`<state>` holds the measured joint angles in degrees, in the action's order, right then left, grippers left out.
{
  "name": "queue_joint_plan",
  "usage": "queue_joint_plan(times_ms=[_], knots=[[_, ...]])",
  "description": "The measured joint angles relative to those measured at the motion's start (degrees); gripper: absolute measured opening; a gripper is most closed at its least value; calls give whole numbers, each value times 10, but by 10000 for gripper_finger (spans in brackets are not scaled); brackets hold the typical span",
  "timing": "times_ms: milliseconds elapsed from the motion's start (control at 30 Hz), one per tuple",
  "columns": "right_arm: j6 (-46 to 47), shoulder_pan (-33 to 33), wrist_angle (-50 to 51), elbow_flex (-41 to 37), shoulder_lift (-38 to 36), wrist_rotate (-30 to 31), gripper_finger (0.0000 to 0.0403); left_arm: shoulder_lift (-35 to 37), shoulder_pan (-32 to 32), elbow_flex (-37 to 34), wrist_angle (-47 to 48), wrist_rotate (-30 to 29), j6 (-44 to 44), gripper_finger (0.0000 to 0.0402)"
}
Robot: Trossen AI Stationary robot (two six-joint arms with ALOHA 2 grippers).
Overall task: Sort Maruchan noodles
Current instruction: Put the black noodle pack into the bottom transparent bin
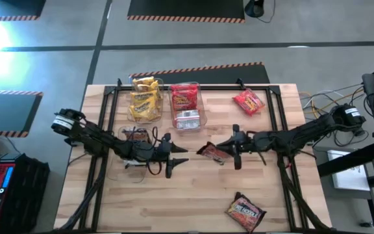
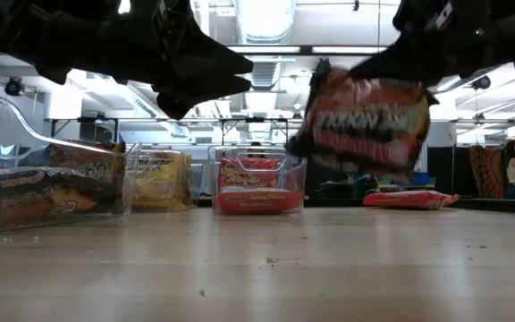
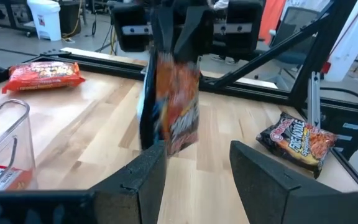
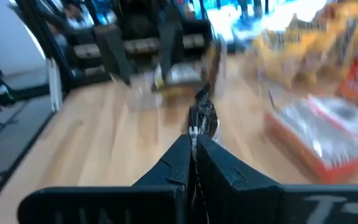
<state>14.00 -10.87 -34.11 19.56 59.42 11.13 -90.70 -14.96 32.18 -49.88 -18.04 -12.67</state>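
high view: right gripper (image 1: pixel 228 148) pinches the dark brown-red crinkly noodle packet (image 1: pixel 211 153) shut, mid-table off the wood; left gripper (image 1: pixel 177 156) gapes empty opposite. best keep the packet hanging steady, feeding its free edge between those fingers.

Grey concrete floor (image 1: pixel 193 55) with orange-and-black hazard-striped mats (image 1: pixel 187 10) surrounds the pale wooden surface (image 1: pixel 193 195). Ceiling ductwork (image 2: pixel 266 18) and strip lights hang overhead; a white bin (image 3: pixel 45 17) stands beyond the surface's far edge.
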Motion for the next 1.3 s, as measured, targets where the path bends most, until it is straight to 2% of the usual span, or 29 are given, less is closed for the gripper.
queue_joint_plan(times_ms=[167,367,433,533,667,833,933,1033,1200,1300], knots=[[70,0,73,9,15,4,17,0,0,0,6,0,-4,160],[135,0,102,28,63,-13,17,0,0,0,10,0,-9,160],[145,0,112,41,77,-15,17,0,0,0,18,2,-27,160],[150,0,139,70,92,-53,21,0,0,0,44,10,-83,160],[162,0,283,132,97,-107,46,-17,1,0,51,6,-193,160],[209,0,539,219,97,-110,94,-61,3,1,22,5,-288,160],[212,-1,614,234,101,-80,108,-94,6,17,14,6,-317,160],[214,-1,620,226,101,-33,108,-126,12,48,9,6,-320,160],[216,-1,621,199,101,40,84,-164,21,105,9,25,-313,160],[226,-1,612,177,101,56,66,-173,21,123,10,25,-298,160]])
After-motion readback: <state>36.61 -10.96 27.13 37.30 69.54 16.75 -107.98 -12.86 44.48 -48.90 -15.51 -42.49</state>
